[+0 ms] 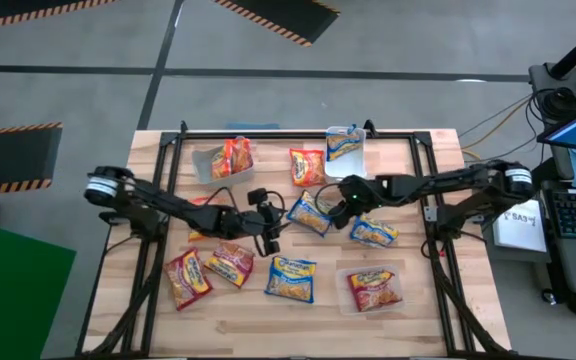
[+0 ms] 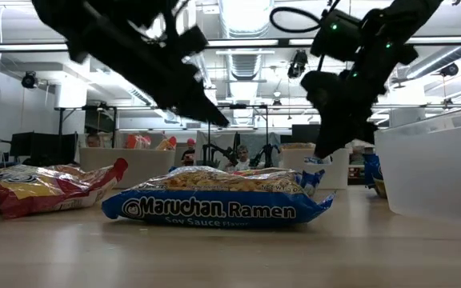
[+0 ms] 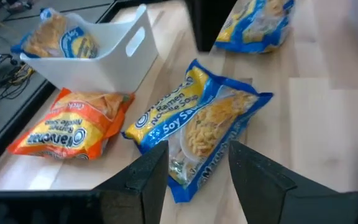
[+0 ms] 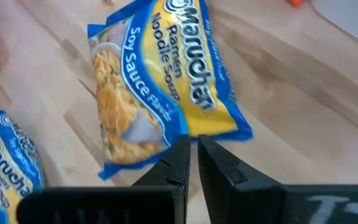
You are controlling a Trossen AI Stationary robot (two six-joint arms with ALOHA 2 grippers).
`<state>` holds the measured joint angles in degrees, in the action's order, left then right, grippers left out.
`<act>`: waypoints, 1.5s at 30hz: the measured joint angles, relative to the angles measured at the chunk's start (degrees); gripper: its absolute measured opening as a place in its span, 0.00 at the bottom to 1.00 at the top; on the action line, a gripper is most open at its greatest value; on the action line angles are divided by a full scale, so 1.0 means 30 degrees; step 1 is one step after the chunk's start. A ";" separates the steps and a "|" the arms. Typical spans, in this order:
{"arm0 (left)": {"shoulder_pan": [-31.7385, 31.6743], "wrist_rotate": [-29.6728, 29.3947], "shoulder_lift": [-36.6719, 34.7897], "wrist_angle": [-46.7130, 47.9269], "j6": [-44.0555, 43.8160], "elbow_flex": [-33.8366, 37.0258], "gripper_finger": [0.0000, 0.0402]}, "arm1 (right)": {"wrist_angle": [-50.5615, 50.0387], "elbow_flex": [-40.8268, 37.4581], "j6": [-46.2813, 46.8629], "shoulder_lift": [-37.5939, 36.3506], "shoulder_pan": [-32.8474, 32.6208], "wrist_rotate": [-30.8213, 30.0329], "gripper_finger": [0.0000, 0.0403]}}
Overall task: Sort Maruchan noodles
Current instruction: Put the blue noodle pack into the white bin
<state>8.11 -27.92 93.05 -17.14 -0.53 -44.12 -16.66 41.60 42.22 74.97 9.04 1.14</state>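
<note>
lay mid-table on the pale wooden table (image 1: 418,310): crinkly blue-and-yellow soy sauce ramen packet (image 1: 310,213). hovered just beside it, fingers parted and empty: left gripper (image 1: 271,222). poised at its other edge, fingers pressed together, grasping nothing: right gripper (image 1: 336,208). stood nearby: white plastic bin (image 3: 114,59).

Maruchan noodles (image 1: 291,278): orange, red and blue-and-yellow crinkly packets lying flat, scattered across tabletop; several sit inside containers.

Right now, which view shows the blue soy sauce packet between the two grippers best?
The right wrist view: the packet fills it, label readable, just past the shut right gripper. The left wrist view shows it angled beyond the open left gripper. The high view shows it small. In the low view I cannot tell it apart.
</note>
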 joint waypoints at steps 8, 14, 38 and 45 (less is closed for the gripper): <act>-0.0816 0.0032 0.2411 -0.1594 0.0004 0.0007 0.19 | -0.1200 -0.0041 0.0525 -0.1412 0.0075 0.0327 0.12; -0.1227 0.0156 0.3316 -0.2180 -0.0067 0.0007 0.03 | -0.1323 -0.0242 0.0720 -0.1326 0.0160 0.0202 0.33; -0.1841 0.0678 0.6113 -0.5348 -0.1239 -0.0007 0.00 | 0.3600 -0.0704 0.2454 0.3089 0.0160 -0.0079 0.78; -0.1958 0.0674 0.6113 -0.5283 -0.1560 -0.0007 0.00 | 0.6951 -0.0704 0.1926 0.4449 0.0125 0.1286 0.75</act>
<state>2.24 -25.90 111.39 -32.99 -5.21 -44.14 4.19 39.48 48.00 88.32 9.41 5.00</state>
